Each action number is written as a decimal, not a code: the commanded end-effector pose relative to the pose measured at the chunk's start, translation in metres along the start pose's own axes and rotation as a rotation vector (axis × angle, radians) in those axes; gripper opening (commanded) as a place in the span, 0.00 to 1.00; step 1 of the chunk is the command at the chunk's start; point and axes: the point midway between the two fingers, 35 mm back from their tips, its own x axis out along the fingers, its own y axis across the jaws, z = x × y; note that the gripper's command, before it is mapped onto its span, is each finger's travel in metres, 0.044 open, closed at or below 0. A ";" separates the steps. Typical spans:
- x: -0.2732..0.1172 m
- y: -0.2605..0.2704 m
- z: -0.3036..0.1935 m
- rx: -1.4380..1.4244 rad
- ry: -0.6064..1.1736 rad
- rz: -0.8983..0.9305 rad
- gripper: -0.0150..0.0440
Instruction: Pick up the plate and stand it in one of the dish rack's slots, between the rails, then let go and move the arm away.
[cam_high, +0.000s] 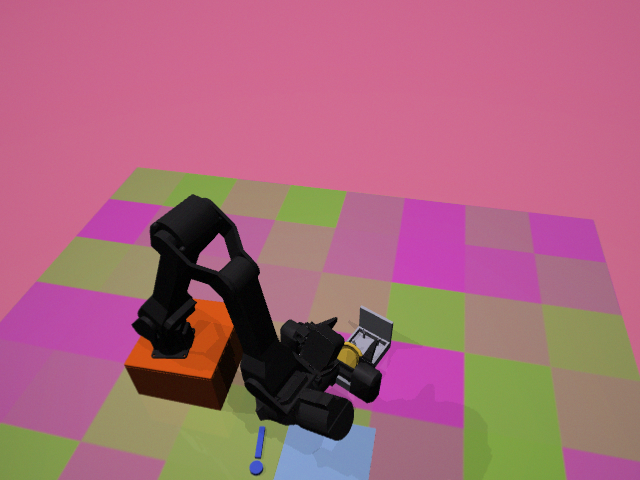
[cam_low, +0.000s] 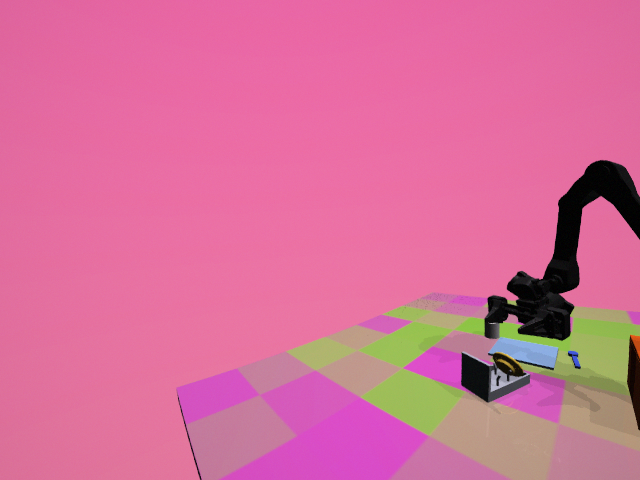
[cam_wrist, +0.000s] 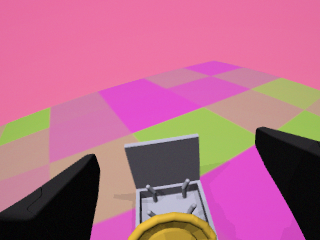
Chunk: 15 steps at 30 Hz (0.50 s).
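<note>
The yellow round plate (cam_high: 348, 355) (cam_low: 508, 364) (cam_wrist: 172, 232) is in the grey dish rack (cam_high: 375, 322) (cam_low: 475, 376) (cam_wrist: 165, 162), at the end away from its tall panel. It is on its edge and leans over. Pegs show between the plate and the panel; the plate's lower edge is hidden, so I cannot tell exactly how it sits between the rails. My gripper (cam_high: 354, 330) (cam_low: 506, 325) (cam_wrist: 179, 150) is open with its fingers wide apart. It is above and back from the plate, and nothing is between its fingertips.
A light blue mat (cam_high: 351, 454) (cam_low: 527, 352) lies beside the rack. A blue bar with a round end (cam_high: 260, 441) (cam_low: 575, 360) lies near the mat. A grey cylinder (cam_low: 492, 330) stands beyond the mat. The orange block (cam_high: 175, 384) (cam_low: 634, 372) is under the arm's base.
</note>
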 end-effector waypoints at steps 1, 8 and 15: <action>-0.004 0.000 0.038 0.002 -0.005 0.004 0.93; -0.004 -0.001 0.039 0.006 -0.002 0.003 0.93; -0.002 -0.013 0.036 0.154 0.148 -0.049 0.93</action>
